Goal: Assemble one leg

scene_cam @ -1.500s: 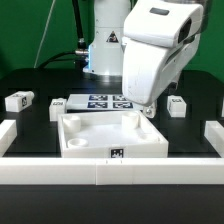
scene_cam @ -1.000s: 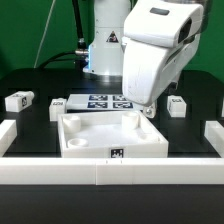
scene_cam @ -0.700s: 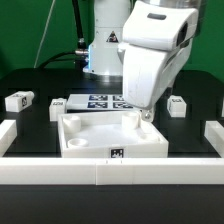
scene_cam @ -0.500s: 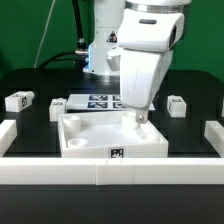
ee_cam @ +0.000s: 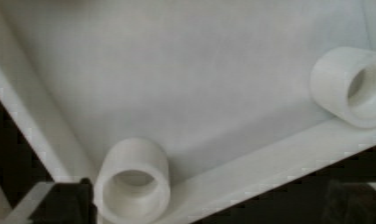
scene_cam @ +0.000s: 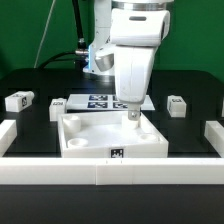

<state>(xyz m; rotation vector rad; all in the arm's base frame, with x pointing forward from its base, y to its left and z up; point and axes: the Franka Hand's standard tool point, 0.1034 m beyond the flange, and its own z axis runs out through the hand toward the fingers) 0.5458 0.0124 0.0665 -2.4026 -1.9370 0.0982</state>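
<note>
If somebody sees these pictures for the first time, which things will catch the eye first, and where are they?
First comes the bulky white arm, which hangs over the back corner of the white tray-like part on the exterior view's right. The wrist view is mostly filled by that part's floor and two round corner sockets. Small white legs lie on the black table at both sides.

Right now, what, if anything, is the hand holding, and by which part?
Nothing. The hand hangs low over the tray; its tips are too small to read, but the wrist view shows its two open fingers over the tray.
</note>
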